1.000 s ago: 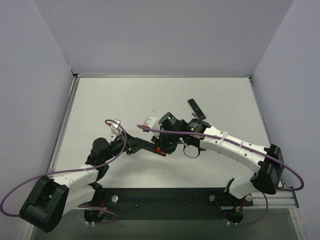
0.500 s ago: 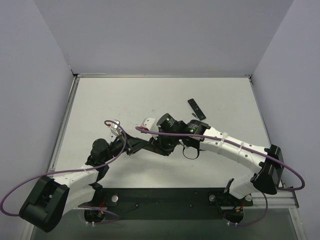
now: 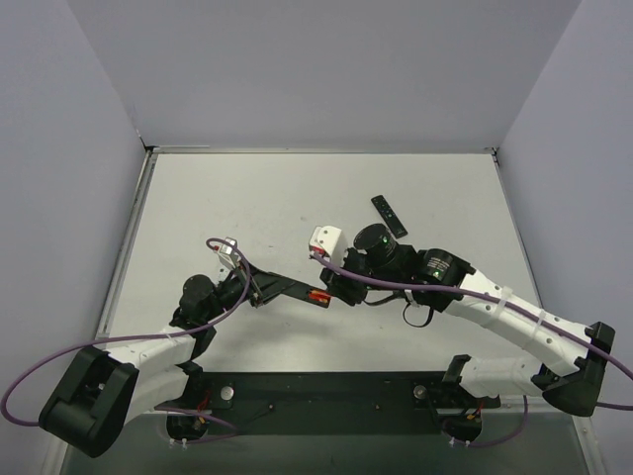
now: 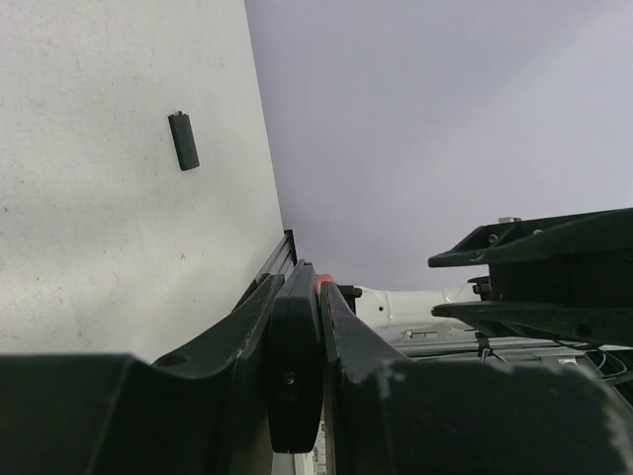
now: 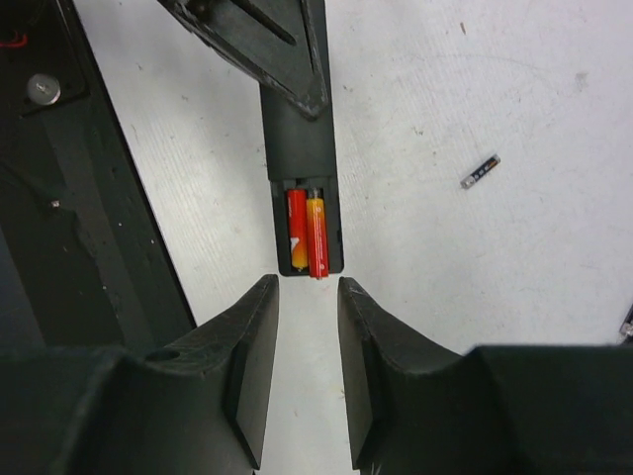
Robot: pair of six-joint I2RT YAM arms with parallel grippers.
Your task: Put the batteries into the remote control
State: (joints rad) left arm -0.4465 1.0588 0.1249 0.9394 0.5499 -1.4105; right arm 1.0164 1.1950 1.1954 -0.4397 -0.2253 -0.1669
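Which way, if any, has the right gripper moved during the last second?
Yes. In the top view the right gripper has shifted right, backing off the remote's battery end, closer to the black piece lying unmoved on the table.

A: Remote point(image 5: 297, 148)?
B: Black, slim, batt bay open, facing up.
A: Loaded?
B: 2 red-orange cells point(image 5: 307, 233) side by side in bay; 1 other black remote on table point(image 5: 475, 79), apart.

Hidden under left gripper point(image 5: 297, 89): far end of remote point(image 5: 299, 148). Too small to identify: grey sliver point(image 5: 481, 171) on table point(image 5: 445, 277). Cut by right edge: dark object point(image 5: 627, 322). Blurred, edge-on at left wrist: remote.
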